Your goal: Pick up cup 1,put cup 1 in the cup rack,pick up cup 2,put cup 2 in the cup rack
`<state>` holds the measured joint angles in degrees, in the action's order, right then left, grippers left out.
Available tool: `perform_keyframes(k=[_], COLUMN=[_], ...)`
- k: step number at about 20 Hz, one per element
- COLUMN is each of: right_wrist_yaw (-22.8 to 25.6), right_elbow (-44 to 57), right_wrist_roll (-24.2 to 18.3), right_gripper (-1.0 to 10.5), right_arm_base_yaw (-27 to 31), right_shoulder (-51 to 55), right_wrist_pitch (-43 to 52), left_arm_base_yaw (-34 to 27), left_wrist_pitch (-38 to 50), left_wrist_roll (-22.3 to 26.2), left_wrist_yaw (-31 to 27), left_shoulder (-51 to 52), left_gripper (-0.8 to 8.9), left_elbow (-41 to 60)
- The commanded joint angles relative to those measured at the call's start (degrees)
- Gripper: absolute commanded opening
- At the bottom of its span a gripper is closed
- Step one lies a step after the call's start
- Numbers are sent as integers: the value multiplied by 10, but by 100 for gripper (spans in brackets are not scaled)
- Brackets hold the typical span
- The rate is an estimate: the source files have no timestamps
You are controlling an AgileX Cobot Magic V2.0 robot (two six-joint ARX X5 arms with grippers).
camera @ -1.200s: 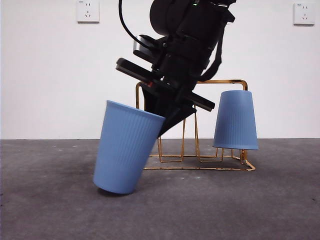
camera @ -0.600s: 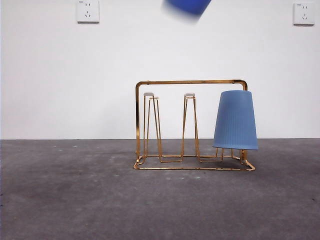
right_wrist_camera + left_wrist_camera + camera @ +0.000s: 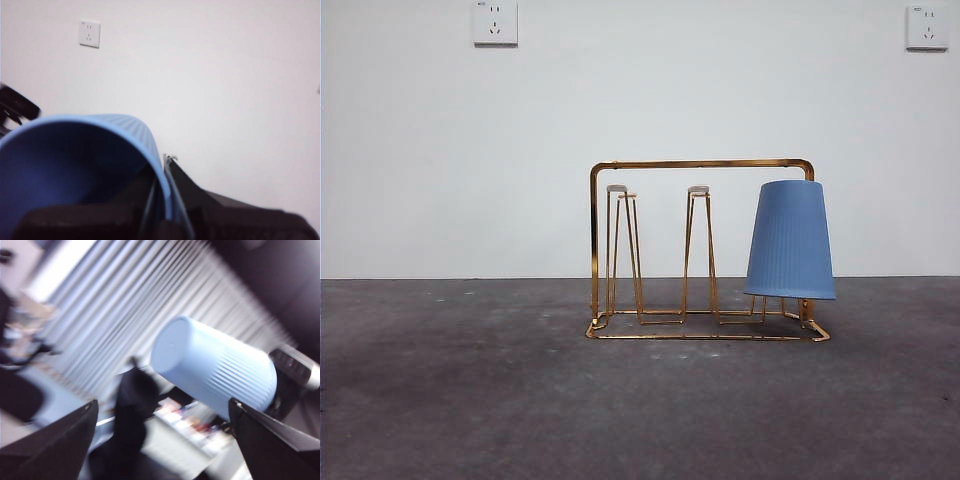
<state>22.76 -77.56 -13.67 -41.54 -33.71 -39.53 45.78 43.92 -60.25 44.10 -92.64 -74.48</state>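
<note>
Right wrist view puts the right end effector (image 3: 161,175) hard against cup 2 (image 3: 75,165). One jaw lies inside the blue cup's open mouth and the other outside its ribbed wall, so the rim is pinched between them. The mouth faces back toward this end effector's wrist, and beyond the cup there is a white wall with a socket (image 3: 90,33).

Left wrist view is blurred. The left end effector (image 3: 162,401) has its jaws spread wide with nothing between them. Ahead of it, and apart from it, the same cup 2 (image 3: 215,375) lies tilted on its side in the air. Its closed bottom is turned toward this end effector, and its mouth end is held by the other arm.

Front view shows neither end effector. The cup rack (image 3: 700,164) stands on the grey worktop (image 3: 470,400), well apart from both. Cup 1 (image 3: 790,240) sits upside down over a peg at one end of the rack, and the other pale-tipped pegs are bare.
</note>
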Motion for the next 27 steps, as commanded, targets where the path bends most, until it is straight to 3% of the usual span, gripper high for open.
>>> perform_keyframes(k=[1, 7, 11, 21, 27], right_wrist_yaw=[2, -3, -24, -39, -37], right_elbow=[5, 27, 43, 46, 46], right_wrist_roll=[-30, -45, -45, -45, -45], right_gripper=[-12, -12, -12, -12, -12], right_arm_base_yaw=[-1, -1, -1, -1, -1], right_shoulder=[-9, -61, -89, -98, -116], right_wrist_pitch=[20, 49, 63, 40, 35], left_arm_base_yaw=[16, 39, 32, 29, 29], left_wrist_pitch=[107, 175, 205, 210, 217], left_wrist_roll=[-127, -156, -177, -177, -178], left_wrist_yaw=[-23, -86, -94, -114, -113], left_shoulder=[-42, -79, -79, -79, -79], left_gripper=[486, 512, 512, 511, 459], left_elbow=[3, 2, 2, 2, 2])
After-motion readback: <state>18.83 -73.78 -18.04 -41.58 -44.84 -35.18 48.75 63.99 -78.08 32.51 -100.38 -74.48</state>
